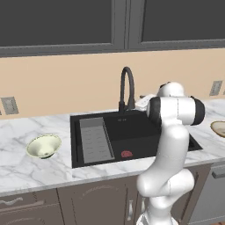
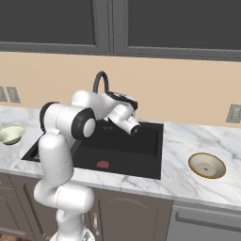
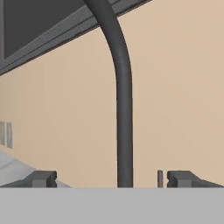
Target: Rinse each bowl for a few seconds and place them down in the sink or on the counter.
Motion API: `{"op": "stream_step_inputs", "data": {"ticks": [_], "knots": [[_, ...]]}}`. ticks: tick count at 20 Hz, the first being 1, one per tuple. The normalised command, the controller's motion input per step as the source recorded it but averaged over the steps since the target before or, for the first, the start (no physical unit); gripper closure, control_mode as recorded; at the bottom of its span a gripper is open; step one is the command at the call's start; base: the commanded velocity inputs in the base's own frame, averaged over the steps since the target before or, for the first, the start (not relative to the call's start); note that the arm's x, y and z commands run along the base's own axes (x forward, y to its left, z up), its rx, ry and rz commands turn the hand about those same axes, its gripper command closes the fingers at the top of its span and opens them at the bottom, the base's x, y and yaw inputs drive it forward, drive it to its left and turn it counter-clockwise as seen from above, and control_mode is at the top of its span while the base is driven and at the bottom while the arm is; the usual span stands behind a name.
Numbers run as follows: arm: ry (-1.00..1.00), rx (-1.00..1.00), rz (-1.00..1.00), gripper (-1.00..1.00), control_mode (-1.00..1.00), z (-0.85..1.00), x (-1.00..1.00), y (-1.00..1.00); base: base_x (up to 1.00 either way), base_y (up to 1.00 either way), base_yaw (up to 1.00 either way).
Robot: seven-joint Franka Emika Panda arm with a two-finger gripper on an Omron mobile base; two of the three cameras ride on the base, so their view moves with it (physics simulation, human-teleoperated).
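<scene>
A: Bowls first: where do they sit?

B: One deep, pale cream-green round bowl (image 1: 43, 146) rests on the white grey-veined marble desk (image 1: 35, 169), left of the big black rectangular sink (image 1: 140, 132) and apart from its edge. It stands upright on its base. The right base view has it too (image 2: 12, 134), at the far left.

A: And its partner?

B: A shallow beige round bowl with a brownish rim (image 2: 207, 165) lies on the desk to the right of the sink, well apart from the first. In the left base view it is cut by the right edge (image 1: 218, 128).

A: What is in the sink?

B: A grey ribbed rack (image 1: 94, 139) along its left side and a red drain (image 1: 126, 154) on the floor near the front wall. A black arched faucet (image 1: 126, 88) rises at the far rim.

A: How is the gripper?

B: The gripper (image 3: 107, 178) is spread wide and holds nothing. In the hand view its two dark fingertips (image 3: 43, 178) stand on either side of the faucet's neck (image 3: 123, 118), which runs up against the beige wall (image 3: 175, 87). From the base views, the white arm (image 2: 61, 155) reaches over the sink toward the faucet.
</scene>
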Motion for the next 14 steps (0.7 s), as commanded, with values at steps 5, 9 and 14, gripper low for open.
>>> {"op": "stream_step_inputs", "data": {"ticks": [5,9,14], "knots": [[0.01,0.00,0.00,-1.00,-1.00,-0.08,0.30,0.00,0.00,0.00,0.00],[0.00,0.00,0.01,-1.00,-1.00,-0.06,0.24,0.00,0.00,0.00,0.00],[0.00,0.01,0.01,-1.00,-1.00,-0.07,0.20,0.00,0.00,0.00,0.00]]}}
